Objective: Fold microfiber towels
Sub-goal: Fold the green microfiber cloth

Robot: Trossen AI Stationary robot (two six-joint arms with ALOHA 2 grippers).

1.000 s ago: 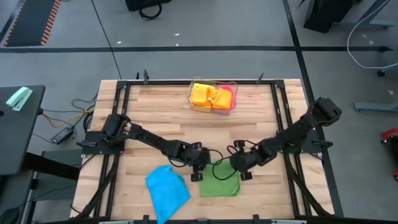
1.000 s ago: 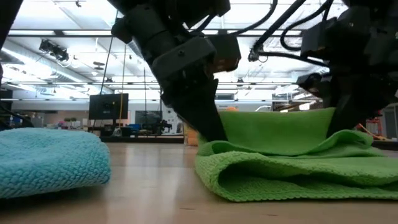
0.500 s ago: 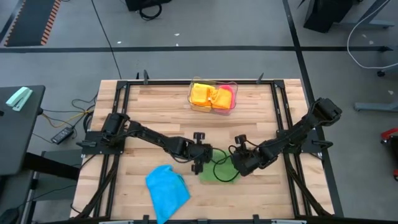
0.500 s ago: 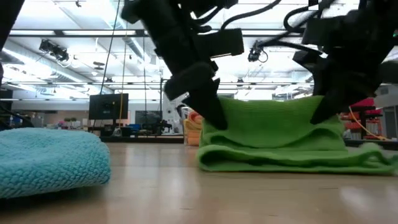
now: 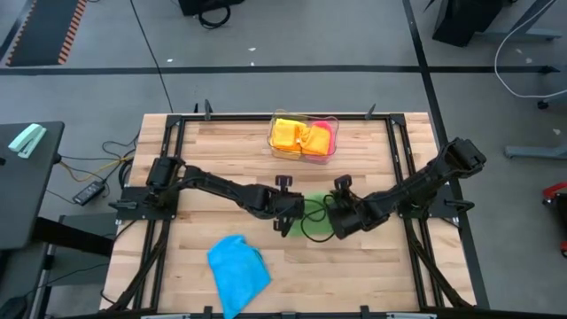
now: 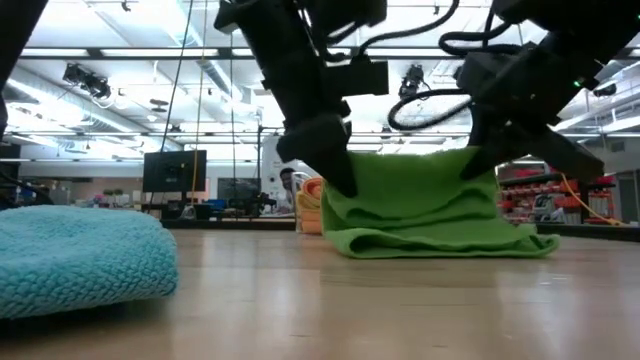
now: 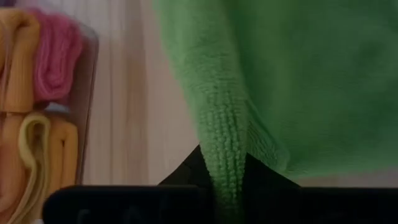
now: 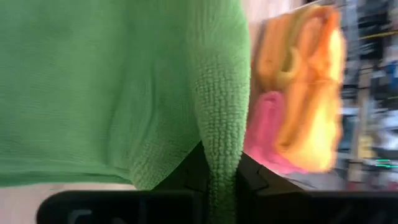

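A green towel lies mid-table between my two grippers. Its upper edge is raised, and its lower part rests bunched in folds on the table. My left gripper is shut on the towel's left end; it also shows in the low view. My right gripper is shut on the right end and shows in the low view too. A blue towel lies crumpled near the table's front edge, left of centre. My left gripper pinches the green towel's left edge between its two fingers; the cloth looks rolled or folded there. The fingers slant down from above. The held end is lifted, and the towel hangs below onto the table. My right gripper pinches the green towel's right edge between its two fingers, on a rolled or folded edge. The fingers slant down from above. The held end is lifted, and the upper edge sags a little between the two grippers.
A clear plastic tray stands at the table's far edge, holding orange, yellow and pink towels. Bare wood lies on both sides of the green towel and along the front right.
Both grippers have gone toward the table's far edge, still shut on the green towel's two ends. The towel has been dragged along with them, away from the front edge, its held edge raised and its lower part trailing in folds on the table.
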